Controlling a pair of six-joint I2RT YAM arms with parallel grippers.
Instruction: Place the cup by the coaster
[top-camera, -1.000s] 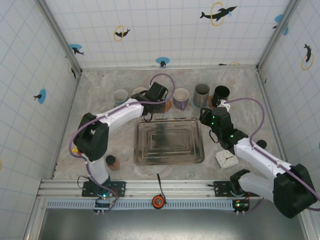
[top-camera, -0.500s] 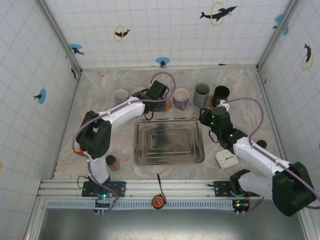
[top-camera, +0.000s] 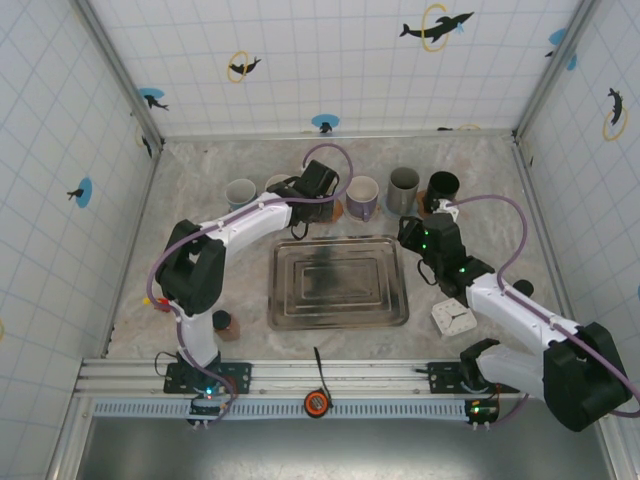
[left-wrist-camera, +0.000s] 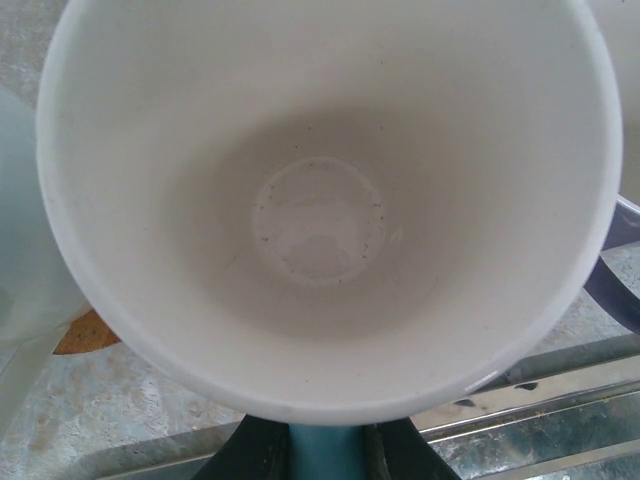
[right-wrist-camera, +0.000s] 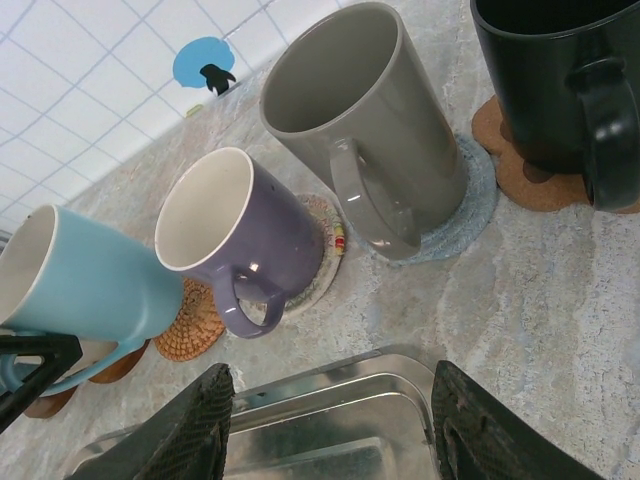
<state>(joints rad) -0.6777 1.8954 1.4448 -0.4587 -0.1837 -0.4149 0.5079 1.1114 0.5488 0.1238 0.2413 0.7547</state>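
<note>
Hanging over the back row of mugs, the left gripper (top-camera: 312, 188) has its jaws pinched tight on the handle of the light blue cup (right-wrist-camera: 90, 285), and its wrist camera looks straight into the cup's white bowl. Seen from the right wrist, the cup is tilted off upright, its mouth turned away from the purple mug (right-wrist-camera: 250, 240). Its base is low over the woven brown coaster (right-wrist-camera: 190, 322), which lies just beneath the left gripper's load. Whether base and coaster touch, the views do not settle.

The right gripper (right-wrist-camera: 330, 440) holds nothing, its fingers spread about halfway, poised over the far rim of the steel tray (right-wrist-camera: 330, 395). Ahead of it stand the purple mug, the grey mug (right-wrist-camera: 370, 130) and the black mug (right-wrist-camera: 560, 80), each on its own coaster.

Judging the progress, pickup and carry look done and the cup has reached its spot. What is left is to level it, set it down by the coaster, let go and back away.
</note>
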